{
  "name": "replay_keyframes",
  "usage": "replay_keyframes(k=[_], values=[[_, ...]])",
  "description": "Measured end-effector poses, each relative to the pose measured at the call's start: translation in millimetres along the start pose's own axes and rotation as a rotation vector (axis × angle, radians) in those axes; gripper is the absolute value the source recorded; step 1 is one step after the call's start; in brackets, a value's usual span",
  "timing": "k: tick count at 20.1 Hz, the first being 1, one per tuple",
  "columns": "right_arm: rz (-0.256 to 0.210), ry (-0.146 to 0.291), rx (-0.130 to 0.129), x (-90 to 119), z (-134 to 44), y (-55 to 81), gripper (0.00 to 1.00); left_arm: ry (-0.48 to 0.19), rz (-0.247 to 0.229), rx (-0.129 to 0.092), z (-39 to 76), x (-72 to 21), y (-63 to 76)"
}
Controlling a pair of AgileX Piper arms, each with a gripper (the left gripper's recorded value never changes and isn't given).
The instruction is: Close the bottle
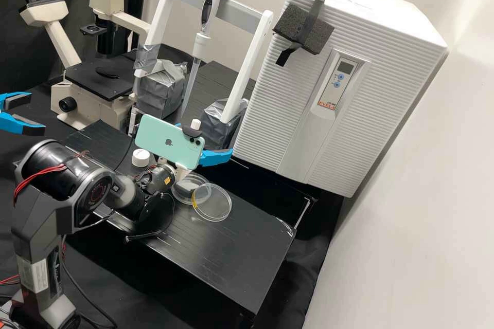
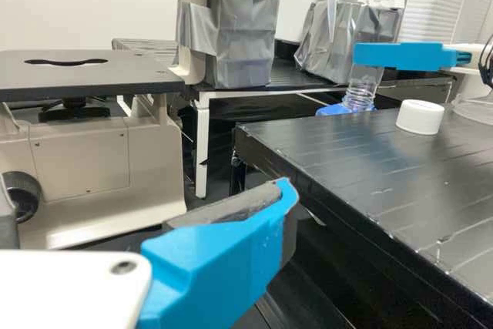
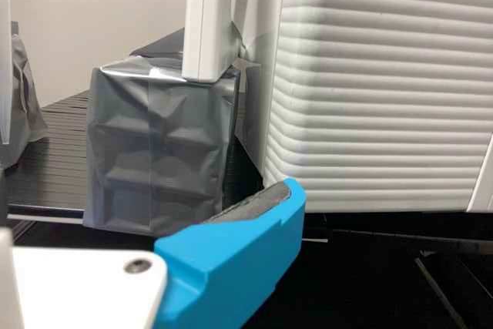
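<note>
Bottle: the clear ribbed plastic bottle stands upright by the far edge of the raised black ribbed surface, right at the right pincer. Its neck is hidden.
Cap: the round white screw cap lies on the surface, near the bottle but apart from it, so to my eye the bottle is not yet closed.
Left pincer: it gapes wide and holds nothing, off the side of the surface and well apart from the cap.
Right pincer: it is wide open at the bottle and does not grip it.
Doing it well: I'd fetch the cap first. Come down from above and pinch evenly across its rim. Carry it level and seat it square on the neck before turning, with the bottle held firm.
Views compared: the left wrist view gives bottle and cap side on. In the high view a mint-green phone on the right arm stands in front of the bottle, but that view lays out where both arms sit.
</note>
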Motion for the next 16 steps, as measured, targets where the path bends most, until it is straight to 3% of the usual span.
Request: replay_keyframes(k=[9,11,13,15,16], values=[[-0.004,0.000,0.000,-1.2,0.5,-0.3,1.00,-0.003,0.013,0.013,1.9,-1.1,3.0],[-0.022,0.025,0.021,-8.5,-0.7,2.1,1.00,-0.005,0.014,0.015,1.8,-0.8,3.5],[-0.048,0.064,0.070,-19.2,-3.0,5.8,1.00,-0.010,0.015,0.022,1.7,0.2,4.9],[-0.096,0.141,0.116,-31.6,-6.8,7.9,1.00,-0.010,0.018,0.025,1.3,0.7,5.9],[-0.125,0.181,0.125,-38.5,-8.9,7.8,1.00,-0.010,0.016,0.023,1.1,0.9,5.5]])
